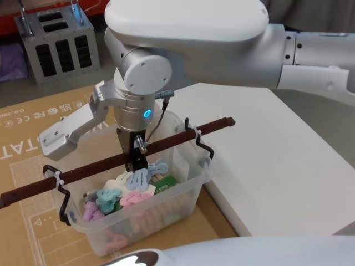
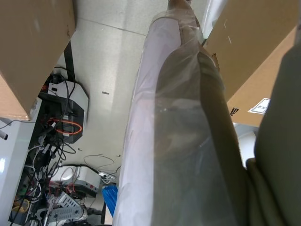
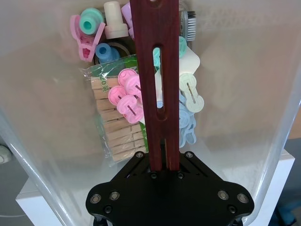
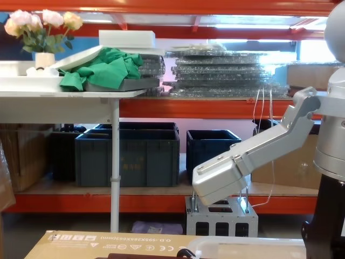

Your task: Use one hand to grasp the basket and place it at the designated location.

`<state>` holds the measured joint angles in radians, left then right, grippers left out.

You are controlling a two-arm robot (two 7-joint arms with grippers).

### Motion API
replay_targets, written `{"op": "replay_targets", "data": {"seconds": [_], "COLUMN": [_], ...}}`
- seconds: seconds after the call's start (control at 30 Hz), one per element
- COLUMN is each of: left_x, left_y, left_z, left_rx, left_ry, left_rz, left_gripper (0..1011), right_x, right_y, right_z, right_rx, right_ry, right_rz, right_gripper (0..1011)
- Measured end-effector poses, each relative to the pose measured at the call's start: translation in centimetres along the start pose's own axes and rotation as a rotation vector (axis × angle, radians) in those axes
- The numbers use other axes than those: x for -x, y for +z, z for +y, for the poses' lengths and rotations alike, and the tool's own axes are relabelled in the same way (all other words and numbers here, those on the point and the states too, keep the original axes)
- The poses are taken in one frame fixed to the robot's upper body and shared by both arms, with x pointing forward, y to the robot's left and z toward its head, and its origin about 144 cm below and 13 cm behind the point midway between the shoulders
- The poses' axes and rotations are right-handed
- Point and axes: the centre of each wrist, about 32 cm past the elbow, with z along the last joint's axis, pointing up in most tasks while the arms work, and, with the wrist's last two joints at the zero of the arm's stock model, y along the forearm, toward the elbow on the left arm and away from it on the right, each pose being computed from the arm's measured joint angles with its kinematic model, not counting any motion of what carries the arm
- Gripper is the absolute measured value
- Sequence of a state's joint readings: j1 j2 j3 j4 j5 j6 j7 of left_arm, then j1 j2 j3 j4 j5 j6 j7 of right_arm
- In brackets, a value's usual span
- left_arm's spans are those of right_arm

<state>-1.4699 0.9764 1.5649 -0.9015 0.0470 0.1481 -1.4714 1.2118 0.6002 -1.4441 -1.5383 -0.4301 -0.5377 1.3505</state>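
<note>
Now, grip: your right end effector (image 1: 138, 158) comes in from 12 o'clock and is pinched on the brown handle (image 1: 183, 138) near its middle.
Basket: the clear plastic basket (image 1: 191, 185) is at 6 o'clock in the head view, over the cardboard (image 1: 33, 166). The white table (image 1: 288, 160) lies at its 3 o'clock.
Load: loose clothes pegs (image 1: 136, 185). They are probably light but may slide.
Handling: the walls look stiff but slippery. The handle hangs on wire hooks (image 1: 202, 145), so expect swing. Hold it mid-handle.

Storeroom-like robot lab, orange racking (image 4: 215, 110), dark crates (image 4: 126, 154) on its low shelf, wrapped sheet stacks (image 4: 226, 73) above, cardboard boxes (image 2: 33, 52) – cables (image 2: 51, 155) tangled on the floor – white table (image 4: 59, 86) with flowers (image 4: 43, 21)
</note>
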Motion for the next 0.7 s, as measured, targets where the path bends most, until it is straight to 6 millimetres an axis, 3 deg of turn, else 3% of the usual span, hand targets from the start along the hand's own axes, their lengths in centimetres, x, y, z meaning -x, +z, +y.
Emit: {"op": "replay_targets", "data": {"seconds": [0.2,0.7], "left_x": [0.0,0.0], "left_y": [0.0,0.0], "left_z": [0.0,0.0], "left_rx": [0.000,0.000], "left_ry": [0.000,0.000], "left_rz": [0.000,0.000], "left_gripper": [0,0], "right_x": [0.4,1.4], "right_y": [0.0,0.3], "right_z": [-0.3,-0.9], "right_rx": [-0.002,0.002], "right_ry": [-0.013,-0.041], "right_rz": [0.004,0.016], "right_gripper": [24,475]}}
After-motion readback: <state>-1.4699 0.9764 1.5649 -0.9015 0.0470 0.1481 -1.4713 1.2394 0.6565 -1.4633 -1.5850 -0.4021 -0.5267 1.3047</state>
